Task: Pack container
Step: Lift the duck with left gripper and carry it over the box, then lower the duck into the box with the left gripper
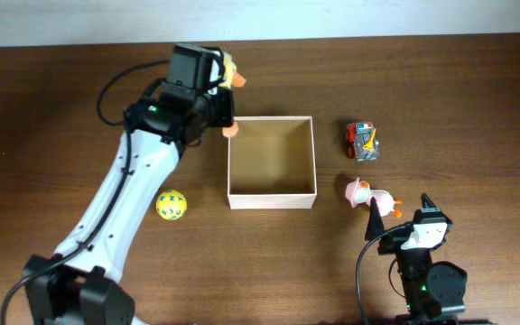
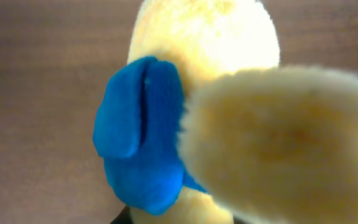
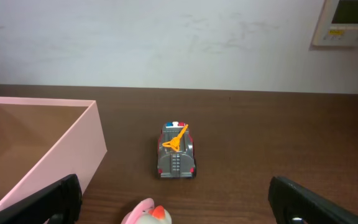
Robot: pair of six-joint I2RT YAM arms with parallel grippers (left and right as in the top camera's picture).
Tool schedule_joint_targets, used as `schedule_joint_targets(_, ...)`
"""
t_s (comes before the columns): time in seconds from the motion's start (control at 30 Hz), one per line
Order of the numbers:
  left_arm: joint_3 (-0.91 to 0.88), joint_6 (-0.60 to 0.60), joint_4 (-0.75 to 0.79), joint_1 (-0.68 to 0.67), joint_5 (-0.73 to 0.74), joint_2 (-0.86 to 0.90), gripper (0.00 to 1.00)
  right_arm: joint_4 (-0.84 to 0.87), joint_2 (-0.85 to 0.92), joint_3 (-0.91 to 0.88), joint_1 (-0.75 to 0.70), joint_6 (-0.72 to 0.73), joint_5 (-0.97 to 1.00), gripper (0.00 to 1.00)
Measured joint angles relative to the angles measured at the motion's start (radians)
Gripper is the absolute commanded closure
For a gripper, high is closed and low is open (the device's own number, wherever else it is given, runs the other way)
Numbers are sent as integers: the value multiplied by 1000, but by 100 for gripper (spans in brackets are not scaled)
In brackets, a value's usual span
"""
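The container (image 1: 271, 200) is a square open cardboard box at mid-table, white outside and tan inside, with nothing in it; the right wrist view shows its corner (image 3: 61, 155) at the left. My left gripper (image 1: 217, 95) hangs just off the box's far left corner, shut on a yellow plush toy (image 1: 234, 78) with orange feet. In the left wrist view that plush toy (image 2: 229, 62) and its blue part (image 2: 142, 137) fill the picture and hide the fingers. My right gripper (image 1: 400, 214) stands open at the front right, nothing between its fingers (image 3: 58, 199).
A small grey and red toy car (image 1: 362, 141) (image 3: 176, 151) sits right of the box. A pink and white duck toy (image 1: 368, 195) (image 3: 146, 214) lies just ahead of the right gripper. A yellow ball (image 1: 171, 205) rests left of the box, beside the left arm.
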Motion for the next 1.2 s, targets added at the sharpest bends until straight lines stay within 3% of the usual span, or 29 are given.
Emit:
schedule_joint_targets(0.4,0,-80,-15,-58,66,164,98,0,0,0,0,0,0,1)
schedule_joint_targets(1.2,0,-85,5,-105,58,291,98,0,0,0,0,0,0,1)
